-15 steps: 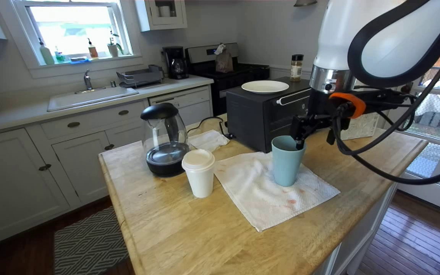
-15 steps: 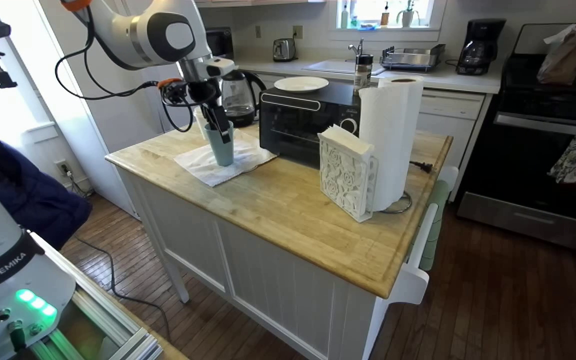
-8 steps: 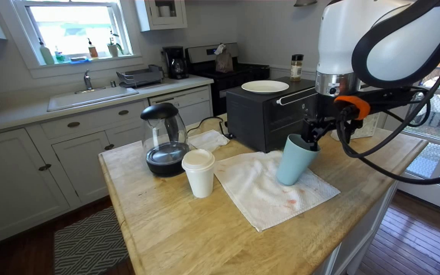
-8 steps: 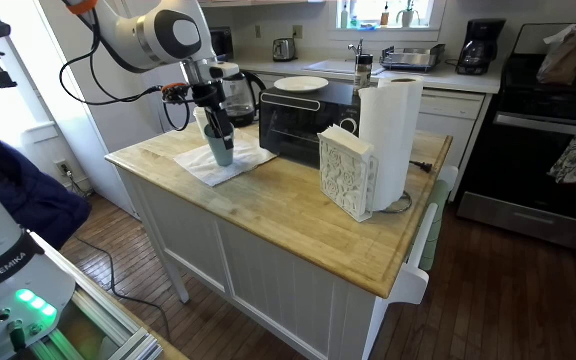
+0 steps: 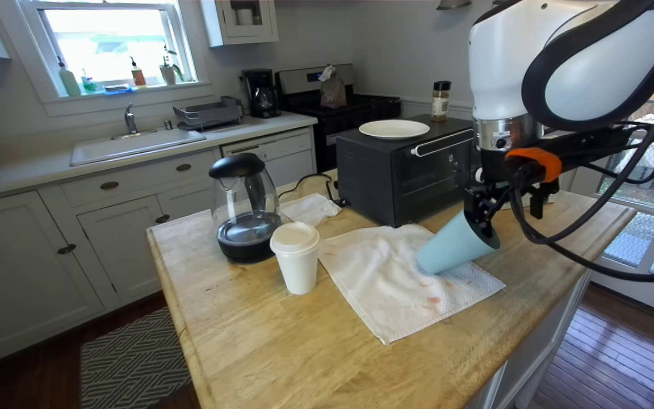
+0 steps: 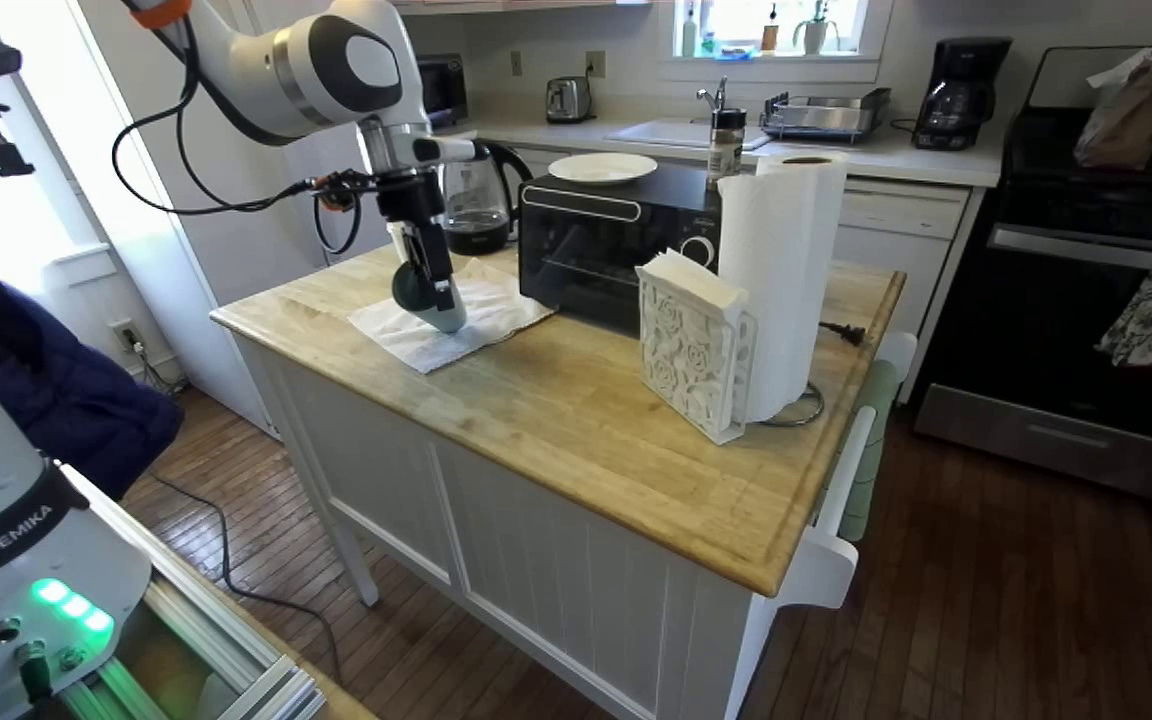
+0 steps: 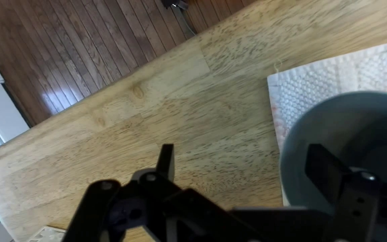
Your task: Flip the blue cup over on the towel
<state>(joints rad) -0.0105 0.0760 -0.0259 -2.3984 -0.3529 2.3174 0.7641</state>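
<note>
leaning, blue cup (image 5: 455, 248) touches towel (image 5: 384, 298); robot base (image 6: 6, 590) reads "anka emika".

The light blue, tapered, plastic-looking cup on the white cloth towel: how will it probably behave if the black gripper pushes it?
The light blue cup will likely tip onto its side, since it leans steeply. It could then roll in a curve, as its wall is round and tapered. The open gripper, one finger in the cup's mouth, may limit that.
</note>
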